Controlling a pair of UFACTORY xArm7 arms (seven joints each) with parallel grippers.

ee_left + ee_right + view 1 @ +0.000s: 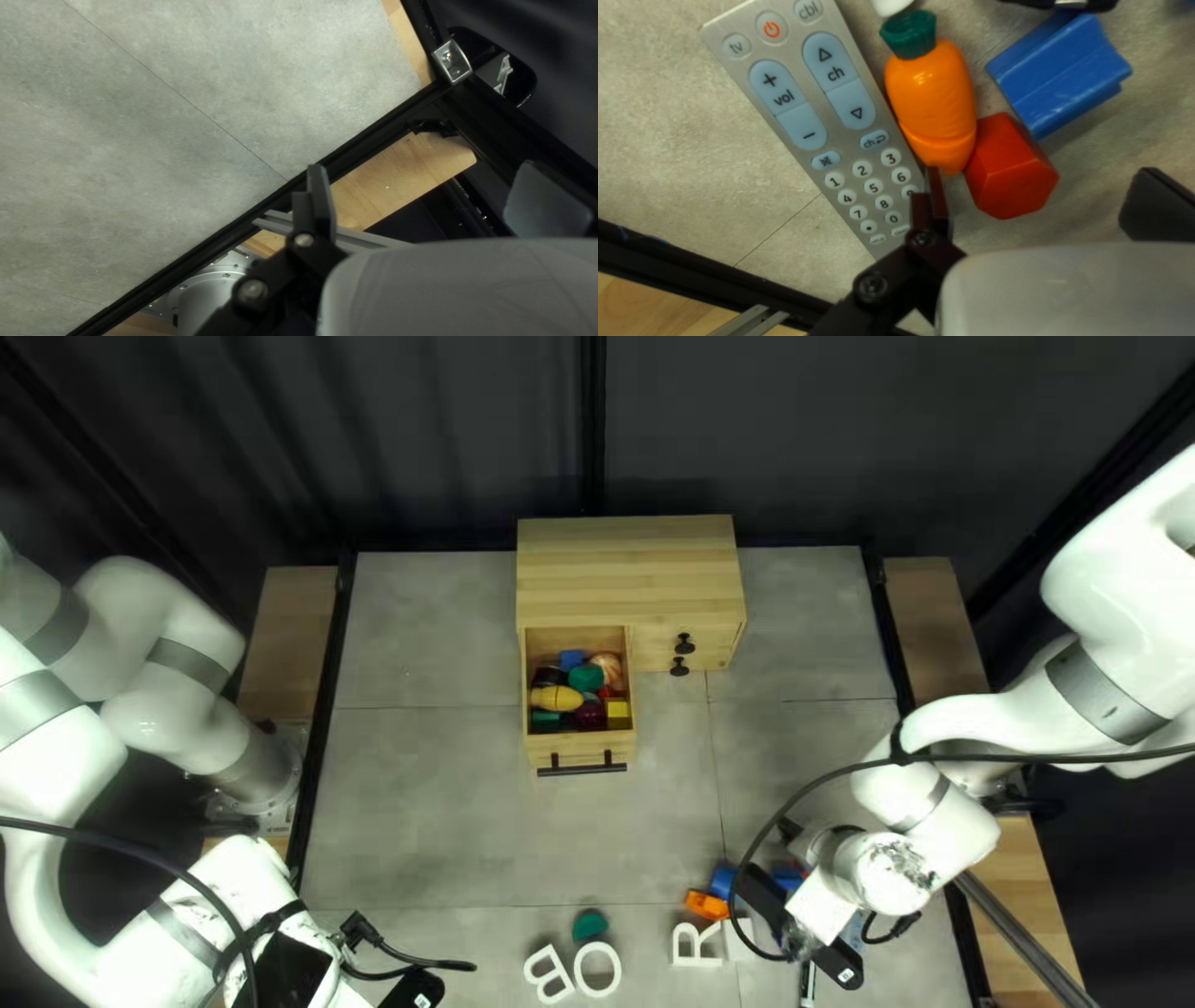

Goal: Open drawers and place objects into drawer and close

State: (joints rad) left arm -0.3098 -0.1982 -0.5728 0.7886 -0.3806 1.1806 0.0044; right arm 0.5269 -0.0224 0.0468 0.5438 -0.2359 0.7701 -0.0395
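Drawer (579, 748), pale wood, open at the front of a pale wooden cabinet (626, 573); black bar handle (581, 768). Contents: mixed small pieces, including a yellow oblong piece (557, 698) and a green rounded piece (586, 677). Handling: rigid, probably light-running; best shut by an even push at the middle of its front, with tall contents liable to catch.

Loose items, on the grey surface (448, 809), ahead of the right gripper (1041, 180):

Orange plastic toy carrot with green top (934, 93). Lay between the remote and the red block. Presumably light, hard-shelled and slippery on its curve; best taken across the thick middle, since the tapered end might have squirted free.

Red faceted block (1011, 168), beside the carrot's tip. Likely light and stiff; opposite flat faces offered the surest hold.

Blue ridged block (1061, 74), just beyond the red. Likely rigid; best gripped across its narrower width.

Long grey remote control (803, 149), with blue and white buttons. Probably heavier, smooth; best pinched across its width near mid-length, for balance.

Right gripper: fingers spread, nothing pinched. Left gripper (423, 180): fingers spread, holding nothing.
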